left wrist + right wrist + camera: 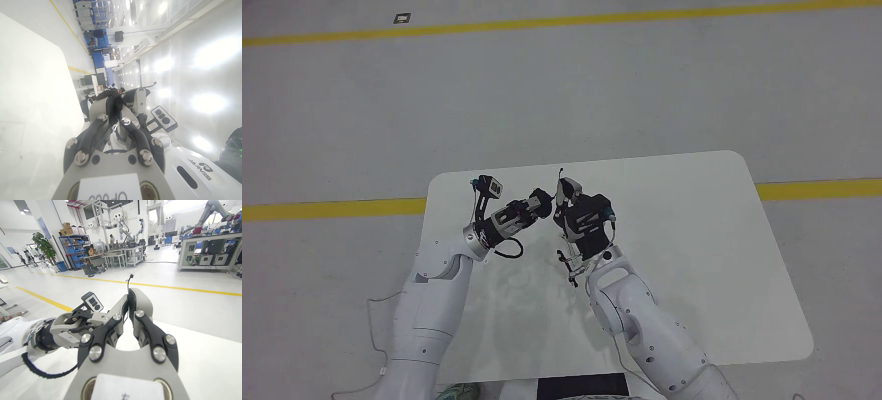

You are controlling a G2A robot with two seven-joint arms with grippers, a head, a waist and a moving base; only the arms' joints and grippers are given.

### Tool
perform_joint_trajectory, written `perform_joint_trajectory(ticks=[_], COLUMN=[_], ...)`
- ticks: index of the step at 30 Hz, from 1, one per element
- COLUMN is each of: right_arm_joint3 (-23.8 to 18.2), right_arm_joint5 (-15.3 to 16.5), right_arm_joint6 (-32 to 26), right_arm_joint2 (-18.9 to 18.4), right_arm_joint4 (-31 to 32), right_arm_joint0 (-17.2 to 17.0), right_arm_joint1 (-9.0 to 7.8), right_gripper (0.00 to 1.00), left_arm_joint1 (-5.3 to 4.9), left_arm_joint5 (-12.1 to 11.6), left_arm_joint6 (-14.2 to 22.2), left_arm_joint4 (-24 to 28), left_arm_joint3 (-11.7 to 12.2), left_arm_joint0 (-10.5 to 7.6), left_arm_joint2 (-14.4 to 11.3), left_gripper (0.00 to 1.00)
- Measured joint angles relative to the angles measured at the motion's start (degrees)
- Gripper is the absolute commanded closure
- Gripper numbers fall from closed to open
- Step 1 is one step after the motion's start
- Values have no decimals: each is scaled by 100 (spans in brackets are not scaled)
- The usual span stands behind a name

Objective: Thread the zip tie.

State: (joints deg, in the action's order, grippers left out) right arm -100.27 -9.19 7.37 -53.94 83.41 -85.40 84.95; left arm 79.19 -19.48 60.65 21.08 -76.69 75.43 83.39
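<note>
The zip tie (130, 277) is a thin black strap with a small square head. My right gripper (129, 294) is shut on the strap, and the head sticks out past its fingertips. In the top view both grippers hang tip to tip over the white table (692, 250), the left gripper (540, 199) just beside the right gripper (564, 190), with the zip tie (560, 176) poking out beyond them. In the left wrist view the left gripper (113, 94) is shut, and the zip tie (151, 84) runs from its fingertips through the right gripper (135, 94).
The table (28, 75) spreads bare around both arms, with its far edge close behind the grippers. A yellow floor line (542, 22) and workshop benches (206, 253) lie well beyond the table.
</note>
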Motion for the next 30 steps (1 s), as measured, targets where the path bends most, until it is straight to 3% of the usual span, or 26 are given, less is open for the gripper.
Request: perform_joint_trajectory(ticks=[30], right_arm_joint3=[-40], right_arm_joint5=[114], right_arm_joint6=[73], right_arm_joint2=[-58], right_arm_joint4=[-85], right_arm_joint0=[-13], right_arm_joint1=[15], right_gripper=[100], left_arm_joint1=[0], left_arm_joint5=[0], left_arm_joint6=[0], left_arm_joint4=[0], left_arm_joint3=[0], left_arm_joint0=[0], left_arm_joint2=[0], left_gripper=[100])
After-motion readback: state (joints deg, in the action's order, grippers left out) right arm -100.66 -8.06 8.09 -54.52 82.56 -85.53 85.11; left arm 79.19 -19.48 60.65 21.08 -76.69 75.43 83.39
